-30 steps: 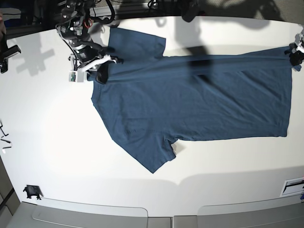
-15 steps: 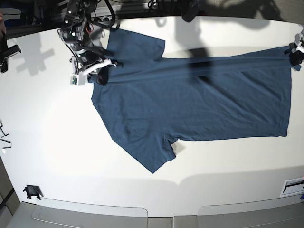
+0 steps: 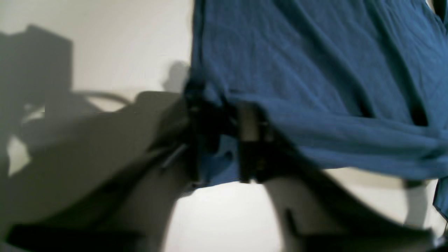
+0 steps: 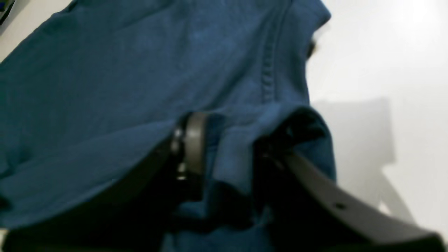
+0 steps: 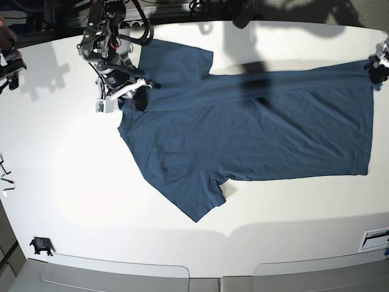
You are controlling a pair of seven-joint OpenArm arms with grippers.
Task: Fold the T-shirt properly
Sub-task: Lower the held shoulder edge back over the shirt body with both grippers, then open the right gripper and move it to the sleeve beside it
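Two claws, right claw (image 4: 224,154) and left claw (image 3: 224,140), stand parted around T-shirt (image 5: 255,128) edges on the table (image 5: 73,182).

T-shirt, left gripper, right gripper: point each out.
T-shirt (image 5: 255,134): base view, middle of the spread body.
Left gripper (image 3: 224,140): left wrist view, between the fingertips, at the cloth's edge.
Right gripper (image 4: 227,154): right wrist view, between the fingertips, on the bunched cloth.

The base camera is looking down from above on the whole surface (image 5: 73,182); both wrist cameras are peering close along their end effectors, sharing the T-shirt (image 5: 255,128).
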